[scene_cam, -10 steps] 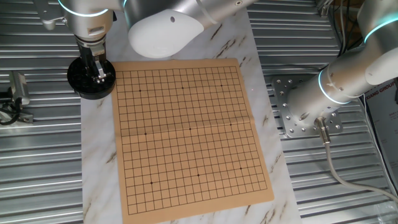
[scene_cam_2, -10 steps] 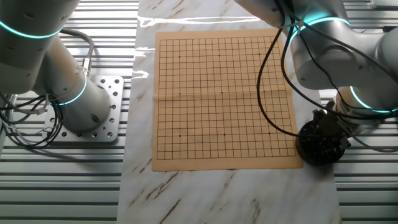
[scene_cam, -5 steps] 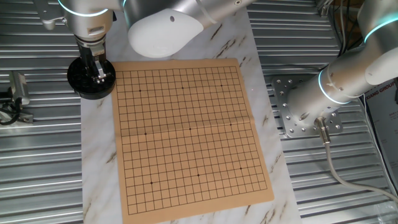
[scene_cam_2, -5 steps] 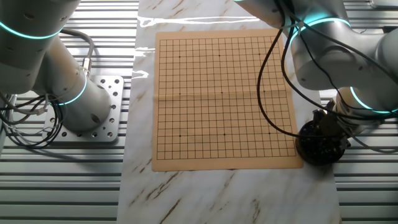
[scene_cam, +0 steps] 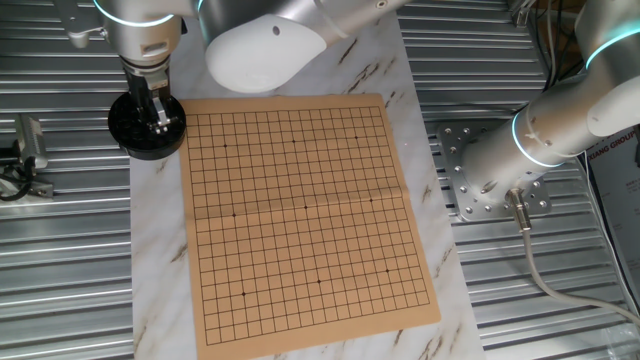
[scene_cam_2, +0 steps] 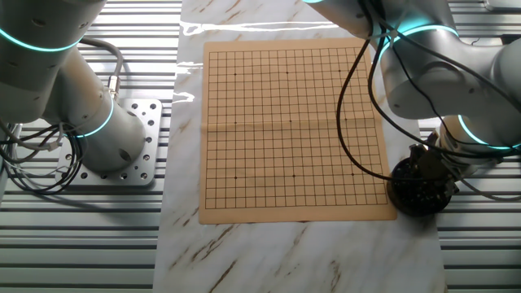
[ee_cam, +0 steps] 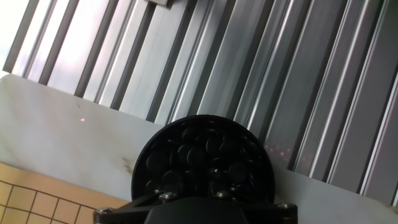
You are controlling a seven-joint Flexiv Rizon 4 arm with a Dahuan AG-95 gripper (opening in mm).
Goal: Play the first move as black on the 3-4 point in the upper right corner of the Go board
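With the gripper (scene_cam: 158, 118) down in the bowl (scene_cam: 146, 128) of black stones (ee_cam: 202, 155), closure unclear, it may pinch several or none.

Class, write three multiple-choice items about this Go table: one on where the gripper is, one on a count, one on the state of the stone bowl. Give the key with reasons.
1. Where is the gripper?
A. over the bowl
B. over the board's middle
C. off the marble slab

2. How many stones lie on the board?
A. none
B. one
C. three

3. What state is the black bowl in?
A. overturned
B. empty
C. holding black stones

Key: 1 A, the fingers sit above the bowl beside the board's corner. 2 A, the grid is bare in both fixed views. 3 C, the hand view shows dark stones inside.
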